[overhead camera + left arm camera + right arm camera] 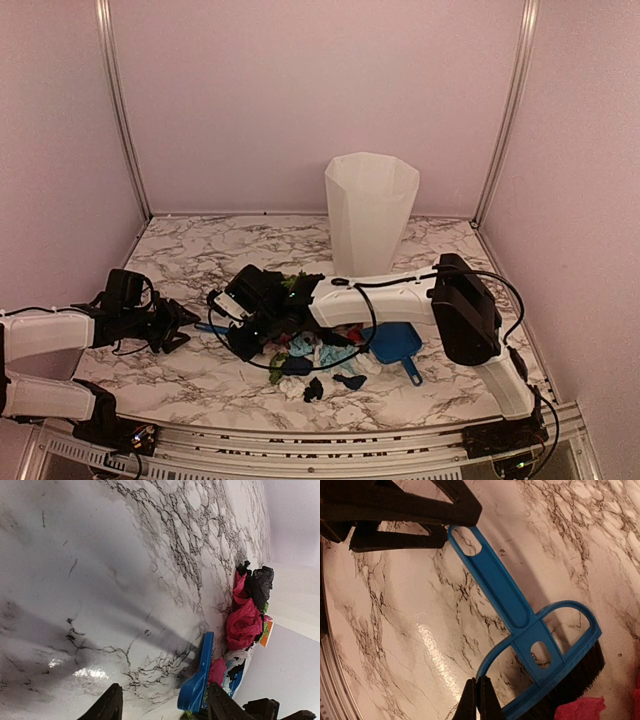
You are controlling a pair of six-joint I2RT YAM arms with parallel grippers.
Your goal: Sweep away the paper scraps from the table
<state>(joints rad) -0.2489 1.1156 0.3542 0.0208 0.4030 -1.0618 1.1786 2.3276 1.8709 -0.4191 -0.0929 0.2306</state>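
Observation:
Paper scraps [312, 358] in red, black, light blue and white lie heaped on the table [200, 260] under my right forearm; the left wrist view shows red and black scraps [243, 622]. A blue brush [520, 615] with black bristles is held up off the table by my right gripper, its handle [212, 327] pointing left. My left gripper [165, 707] is open, and the handle's end [196, 687] sits between its fingers, close to the right one. My right gripper [479, 697] is shut, its tips closed on the brush's curved frame. A blue dustpan [397, 343] lies right of the heap.
A tall white bin [370, 210] stands at the back of the table, behind the heap. Pinkish walls [300, 90] close off the back and both sides. My right arm [380, 295] stretches low across the middle, over the scraps.

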